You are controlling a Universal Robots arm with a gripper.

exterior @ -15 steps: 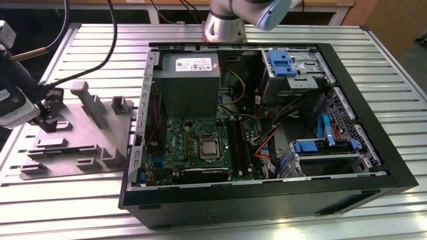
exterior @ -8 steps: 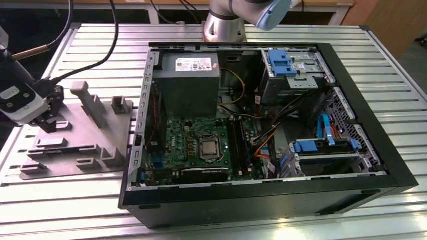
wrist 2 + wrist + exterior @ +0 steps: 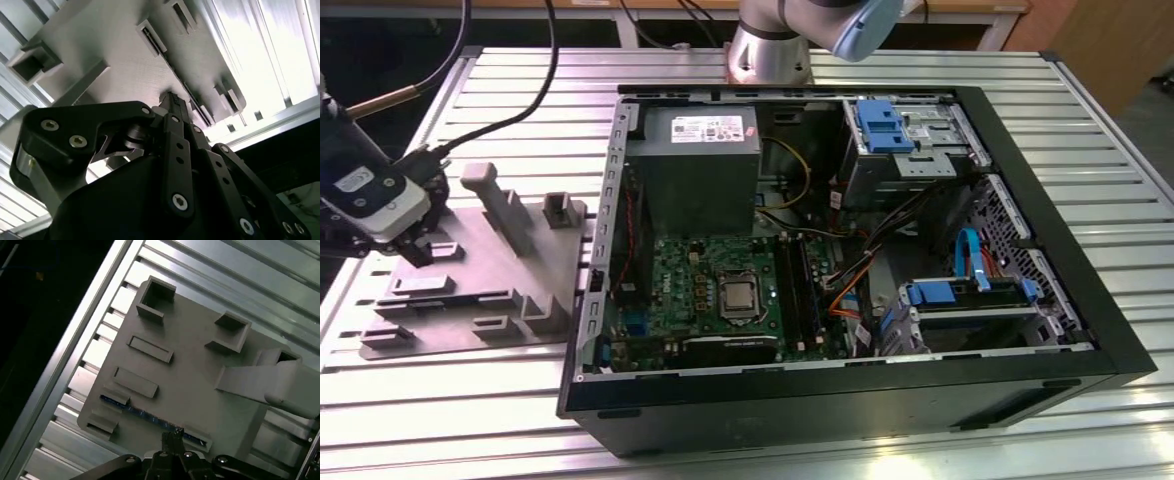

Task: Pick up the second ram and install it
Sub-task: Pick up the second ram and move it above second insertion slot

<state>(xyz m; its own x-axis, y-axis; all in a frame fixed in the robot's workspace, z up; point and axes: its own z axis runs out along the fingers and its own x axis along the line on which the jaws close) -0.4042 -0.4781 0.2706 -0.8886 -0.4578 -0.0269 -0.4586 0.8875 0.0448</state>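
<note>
— While it lies in the grey tray [image 3: 195, 375], is the second ram [image 3: 132, 409] gripped?
— It is pinched between the closed jaws of the gripper [image 3: 173, 434]; nothing is lifted yet, and installation on the motherboard [image 3: 707, 270] is left undone.

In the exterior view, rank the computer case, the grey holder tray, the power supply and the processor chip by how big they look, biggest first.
1. computer case
2. grey holder tray
3. power supply, clearly smaller than the tray
4. processor chip, smallest by far
</note>
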